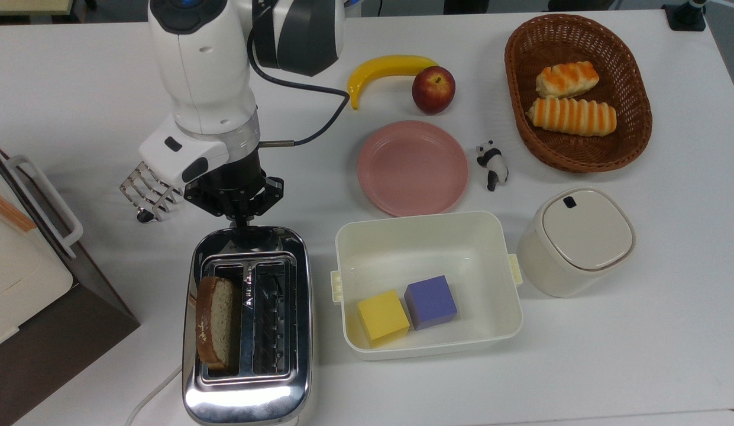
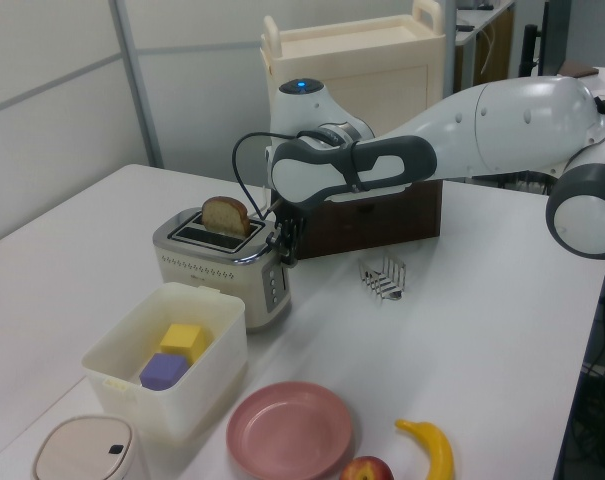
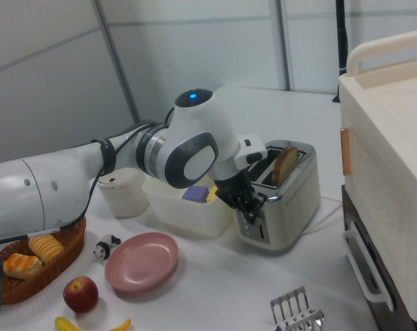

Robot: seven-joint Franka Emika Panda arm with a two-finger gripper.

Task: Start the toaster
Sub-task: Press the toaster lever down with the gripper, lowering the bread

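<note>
In the top view the tool (image 1: 241, 220), its opening not discernible, is set at the toaster (image 1: 247, 328) end; a bread slice (image 1: 215, 322) is held in one slot. In the left view, two blocks (image 2: 174, 354) are held in the tub (image 2: 132, 385) beside the toaster (image 2: 222, 262). In the right view, bare worktop (image 3: 215, 289) is seen beside the plate (image 3: 141, 261).

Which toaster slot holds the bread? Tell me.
The slot on the top view's left of the toaster holds the bread slice, standing up out of it; the slot on the top view's right is empty.
</note>
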